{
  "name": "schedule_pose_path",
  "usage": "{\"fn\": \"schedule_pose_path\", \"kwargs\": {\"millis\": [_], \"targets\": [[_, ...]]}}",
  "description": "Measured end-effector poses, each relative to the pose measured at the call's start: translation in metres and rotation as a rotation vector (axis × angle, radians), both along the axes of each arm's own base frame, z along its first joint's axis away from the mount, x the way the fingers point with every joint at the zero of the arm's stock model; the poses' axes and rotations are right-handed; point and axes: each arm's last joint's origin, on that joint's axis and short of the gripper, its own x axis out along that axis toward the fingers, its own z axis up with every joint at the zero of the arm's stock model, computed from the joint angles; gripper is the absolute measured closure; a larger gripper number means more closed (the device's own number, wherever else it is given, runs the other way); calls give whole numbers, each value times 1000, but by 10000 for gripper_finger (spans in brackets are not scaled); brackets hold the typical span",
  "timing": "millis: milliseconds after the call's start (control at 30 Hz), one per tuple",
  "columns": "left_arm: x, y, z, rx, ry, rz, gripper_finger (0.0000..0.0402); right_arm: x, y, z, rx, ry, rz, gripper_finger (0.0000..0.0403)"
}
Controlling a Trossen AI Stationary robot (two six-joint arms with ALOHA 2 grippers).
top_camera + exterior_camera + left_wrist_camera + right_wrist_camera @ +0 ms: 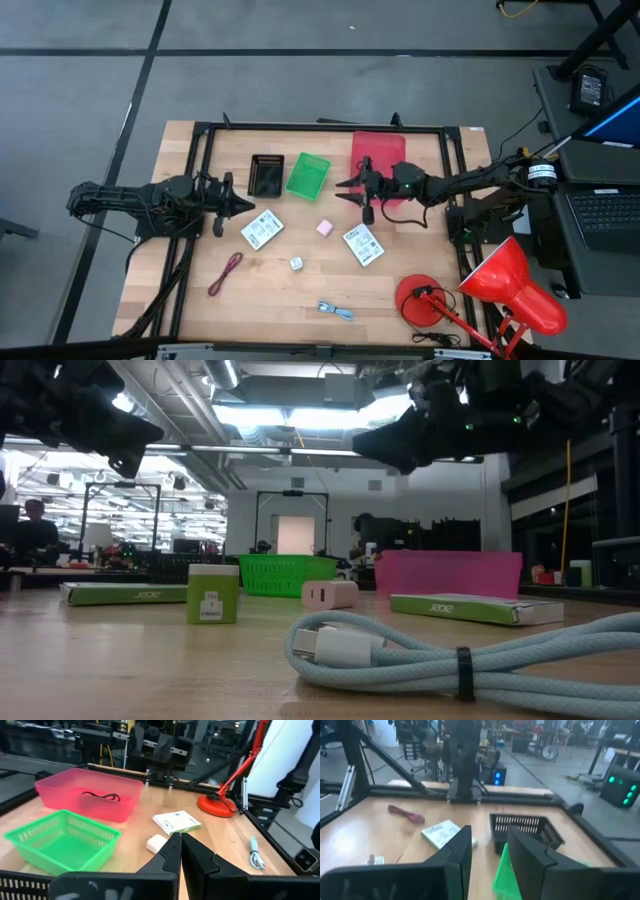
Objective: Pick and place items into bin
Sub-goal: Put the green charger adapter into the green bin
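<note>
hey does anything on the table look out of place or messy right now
Nothing looks spilled or broken. The green basket sits slightly askew beside the black basket. A black cord already lies in the pink bin. The two white packets, pink cube, small green-and-white block, red cord and blue cable lie loose on the wood.

Bright overhead light, blurred wrist foregrounds

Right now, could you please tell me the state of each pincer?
Left pincer: shut, holding nothing, above the table near a white printed packet.
Right pincer: open, empty, beside the pink plastic bin.
</note>
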Motion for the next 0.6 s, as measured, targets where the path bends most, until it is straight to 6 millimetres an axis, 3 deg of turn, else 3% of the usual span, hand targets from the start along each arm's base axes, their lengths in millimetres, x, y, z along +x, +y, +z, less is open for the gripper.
{"fn": "schedule_pose_path", "kwargs": {"millis": [600], "targets": [[0, 0, 3, 79, -36, -17, 396, 0, 0, -2, -1, 20, 3, 295]]}}
